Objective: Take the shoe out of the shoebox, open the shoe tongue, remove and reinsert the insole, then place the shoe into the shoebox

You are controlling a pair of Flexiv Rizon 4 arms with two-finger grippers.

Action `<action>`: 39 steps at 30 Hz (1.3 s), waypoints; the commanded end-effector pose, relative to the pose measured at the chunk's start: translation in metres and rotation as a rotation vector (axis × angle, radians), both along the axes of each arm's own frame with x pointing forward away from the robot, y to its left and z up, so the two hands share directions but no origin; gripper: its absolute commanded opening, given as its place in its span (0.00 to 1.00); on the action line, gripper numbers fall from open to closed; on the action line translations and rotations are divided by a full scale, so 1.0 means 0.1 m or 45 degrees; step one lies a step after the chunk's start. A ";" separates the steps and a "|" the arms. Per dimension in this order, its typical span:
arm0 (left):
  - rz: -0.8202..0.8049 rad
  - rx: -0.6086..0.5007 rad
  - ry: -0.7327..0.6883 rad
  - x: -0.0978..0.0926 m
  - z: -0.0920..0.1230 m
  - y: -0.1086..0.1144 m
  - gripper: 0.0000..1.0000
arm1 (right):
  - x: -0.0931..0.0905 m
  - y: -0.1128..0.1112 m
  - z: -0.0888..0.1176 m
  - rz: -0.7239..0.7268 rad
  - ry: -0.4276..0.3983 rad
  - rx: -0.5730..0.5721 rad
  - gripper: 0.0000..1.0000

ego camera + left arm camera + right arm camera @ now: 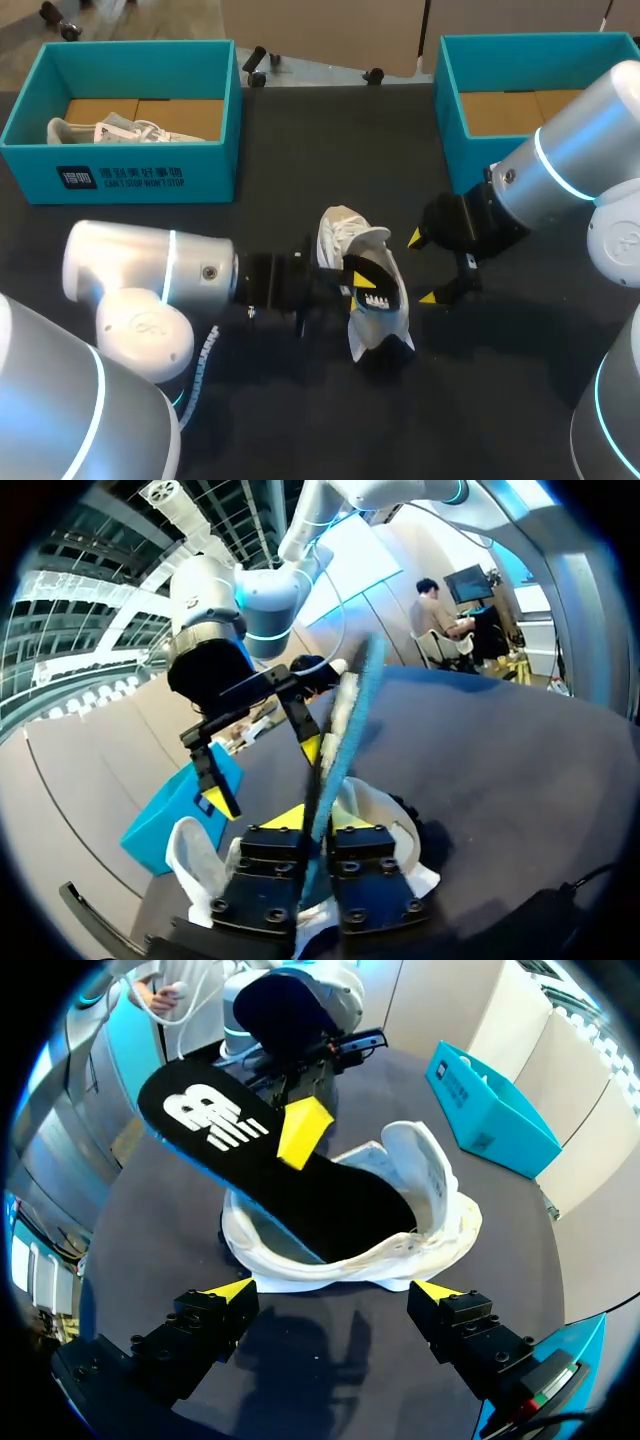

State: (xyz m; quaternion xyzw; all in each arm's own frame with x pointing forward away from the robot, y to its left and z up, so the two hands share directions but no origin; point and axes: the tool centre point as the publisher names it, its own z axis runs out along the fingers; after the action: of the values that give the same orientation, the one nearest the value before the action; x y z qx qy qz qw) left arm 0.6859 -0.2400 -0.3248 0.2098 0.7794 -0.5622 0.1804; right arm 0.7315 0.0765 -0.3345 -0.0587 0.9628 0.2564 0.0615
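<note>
Left fingers (pixel 283 818) pinched on insole (pixel 290 1175); one end raised, other end tucked in shoe (pixel 430 1230). Shoe upright on counter (pixel 300 200), between both arms. Right fingers (pixel 232 1288) wide, just beside shoe, holding nothing. Risks: unheld shoe likely to drag or roll with insole; thin pinch could slip.

From the shoe (pixel 345 238), bare table (pixel 330 150) lies open at 12 and 6 o'clock. The left arm (pixel 150 275) blocks 9, its gripper (pixel 367 289) clamping the insole (pixel 330 1200). The right gripper (pixel 425 268), fingers spread, crowds 3. The left box (pixel 130 170) stands at 10, the right box (pixel 455 120) at 1.
</note>
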 end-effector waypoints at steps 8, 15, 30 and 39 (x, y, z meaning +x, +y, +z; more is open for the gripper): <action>0.034 -0.015 -0.073 0.15 -0.22 -0.09 0.00 | -0.01 0.00 0.00 -0.001 -0.003 0.001 1.00; 0.055 -0.010 -0.119 0.30 -0.32 -0.08 0.00 | -0.01 0.00 0.00 -0.001 -0.003 0.001 1.00; 0.061 -0.044 -0.129 0.21 -0.12 -0.04 0.56 | -0.01 0.00 0.00 -0.001 -0.003 0.001 1.00; 0.045 -0.032 -0.115 0.08 -0.05 0.02 0.47 | -0.01 0.00 0.00 -0.001 -0.003 0.001 1.00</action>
State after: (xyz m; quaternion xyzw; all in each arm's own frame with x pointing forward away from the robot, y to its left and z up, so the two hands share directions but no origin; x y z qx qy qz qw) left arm 0.6993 -0.2430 -0.3324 0.2196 0.7663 -0.5594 0.2273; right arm 0.7315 0.0766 -0.3345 -0.0588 0.9628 0.2564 0.0614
